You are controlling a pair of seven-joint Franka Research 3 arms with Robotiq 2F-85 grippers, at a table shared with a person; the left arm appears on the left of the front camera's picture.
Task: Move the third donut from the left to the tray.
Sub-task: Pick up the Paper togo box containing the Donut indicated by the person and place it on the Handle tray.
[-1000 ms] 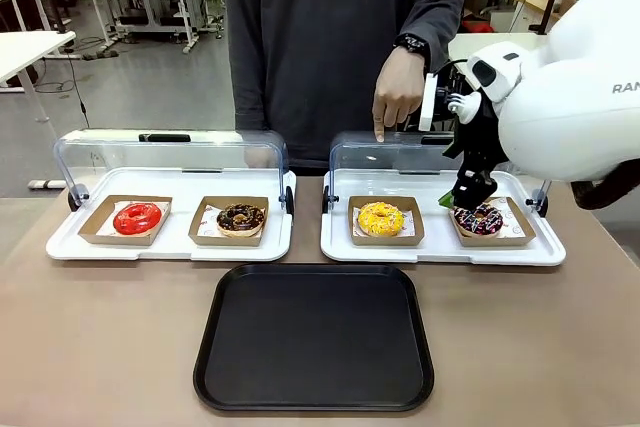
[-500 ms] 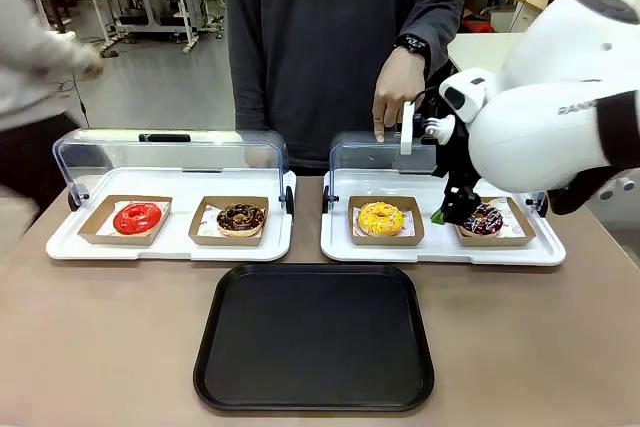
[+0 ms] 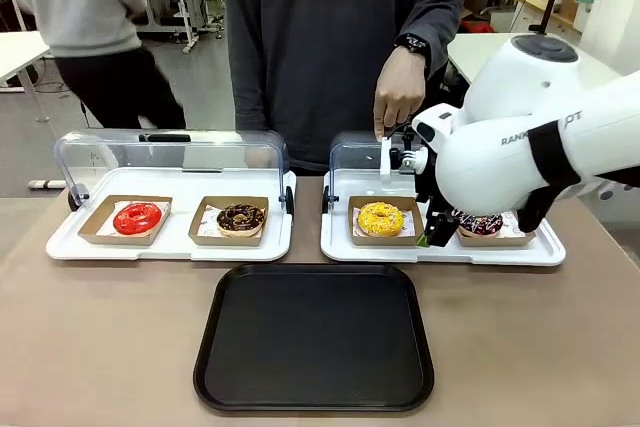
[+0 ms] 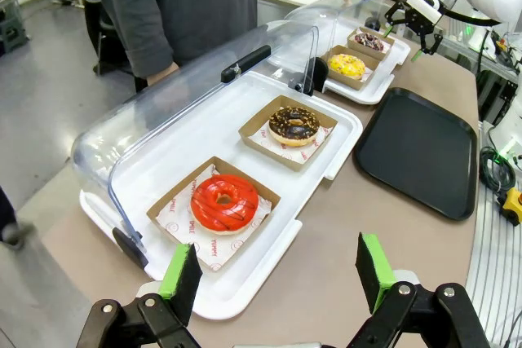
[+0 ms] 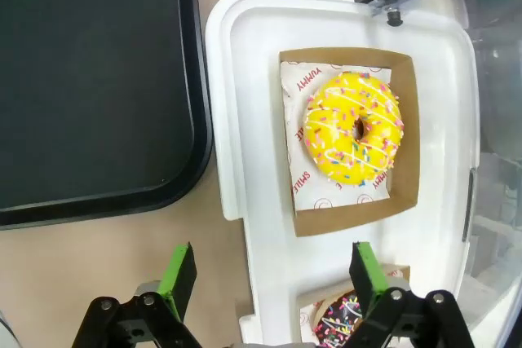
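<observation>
The third donut (image 3: 381, 217), yellow-iced with coloured sprinkles, lies in its brown cardboard holder on the right white tray (image 3: 440, 251). The black tray (image 3: 315, 335) lies in front, near the table's front edge. My right gripper (image 3: 430, 232) hangs low between the yellow donut and the sprinkled chocolate donut (image 3: 482, 223). From the right wrist, the gripper (image 5: 272, 270) is open and holds nothing; the yellow donut (image 5: 355, 138) lies just ahead of it and the black tray (image 5: 90, 79) to the left. My left gripper (image 4: 277, 270) is open and held high off to the left of the left white tray, facing the red donut (image 4: 223, 202).
The left white tray (image 3: 170, 247) holds a red donut (image 3: 137, 217) and a chocolate donut (image 3: 241, 217). Both trays' clear domed lids stand open at the back. A person's hand (image 3: 398, 95) points down at the right lid (image 3: 370, 152). Another person stands at the back left.
My right arm has swung left from over the sprinkled chocolate donut and come down beside the yellow one. A person in grey has walked in at the back left.
</observation>
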